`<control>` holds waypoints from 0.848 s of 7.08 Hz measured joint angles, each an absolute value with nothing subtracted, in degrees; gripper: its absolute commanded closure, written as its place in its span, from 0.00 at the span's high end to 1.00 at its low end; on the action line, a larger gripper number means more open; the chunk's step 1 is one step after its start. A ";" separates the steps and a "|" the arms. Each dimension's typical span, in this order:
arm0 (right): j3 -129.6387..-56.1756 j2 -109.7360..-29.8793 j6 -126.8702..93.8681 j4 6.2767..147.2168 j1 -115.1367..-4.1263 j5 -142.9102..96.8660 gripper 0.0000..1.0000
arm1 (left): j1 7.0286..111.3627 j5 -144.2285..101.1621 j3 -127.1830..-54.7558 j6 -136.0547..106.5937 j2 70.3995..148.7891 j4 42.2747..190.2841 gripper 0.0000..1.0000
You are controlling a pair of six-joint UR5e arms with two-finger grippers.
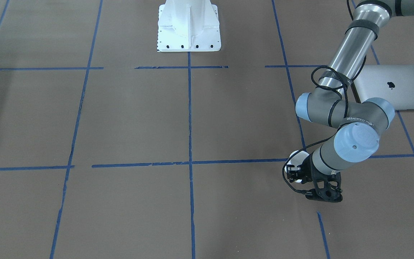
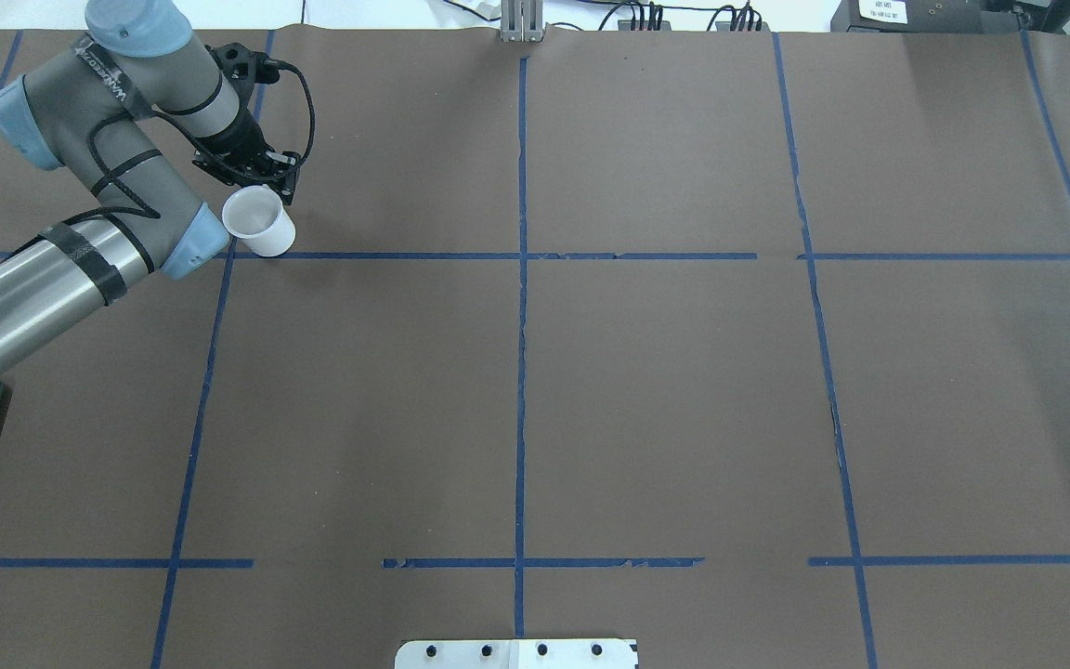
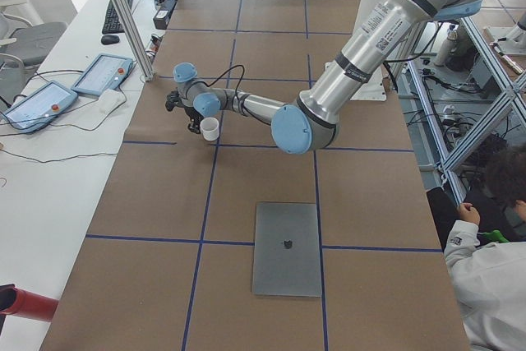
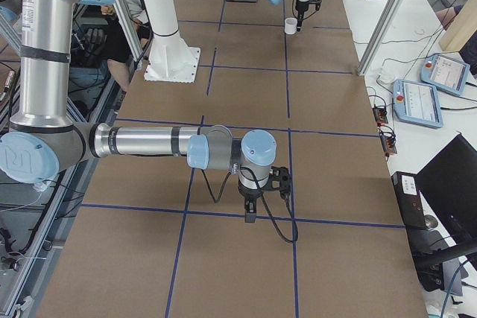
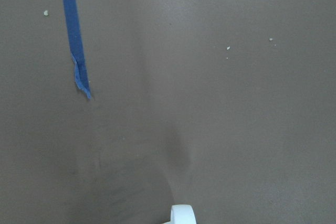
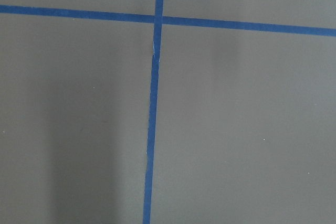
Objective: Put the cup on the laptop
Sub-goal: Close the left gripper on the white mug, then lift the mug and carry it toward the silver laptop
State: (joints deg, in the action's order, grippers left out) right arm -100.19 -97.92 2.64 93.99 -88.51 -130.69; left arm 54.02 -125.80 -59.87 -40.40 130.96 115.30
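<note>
The white cup (image 2: 258,221) stands upright at the far left of the table, by a blue tape line. It also shows in the front view (image 1: 297,157) and the side views (image 3: 209,128) (image 4: 290,25). My left gripper (image 2: 266,178) (image 1: 294,174) is low at the cup's far side and is about half open, still closing; a white loop (image 5: 182,214) shows at the bottom edge of the left wrist view. The closed silver laptop (image 1: 394,86) (image 3: 286,248) lies flat nearer the robot, apart from the cup. My right gripper (image 4: 250,210) points down well above the table; I cannot tell if it is open or shut.
The white robot base plate (image 1: 189,27) is at the table's middle on the robot's side. Blue tape lines (image 2: 521,325) cross the brown table. Teach pendants (image 3: 103,74) lie beyond the far edge. A seated person (image 3: 493,236) is beside the robot.
</note>
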 measured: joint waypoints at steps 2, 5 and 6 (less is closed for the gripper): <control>-100.20 -97.94 2.64 93.96 -88.50 -130.69 1.00 | 54.93 -125.98 -61.98 -40.52 130.26 113.47 0.00; -100.19 -97.98 2.64 93.95 -88.51 -130.66 1.00 | 58.80 -126.26 -86.29 -39.13 114.27 102.61 0.00; -100.20 -97.98 2.64 93.95 -88.51 -130.64 1.00 | 60.35 -126.58 -92.47 -37.45 107.12 101.90 0.00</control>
State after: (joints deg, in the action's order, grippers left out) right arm -100.20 -97.98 2.64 93.95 -88.51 -130.64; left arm 60.35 -126.58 -92.47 -37.45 107.12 101.90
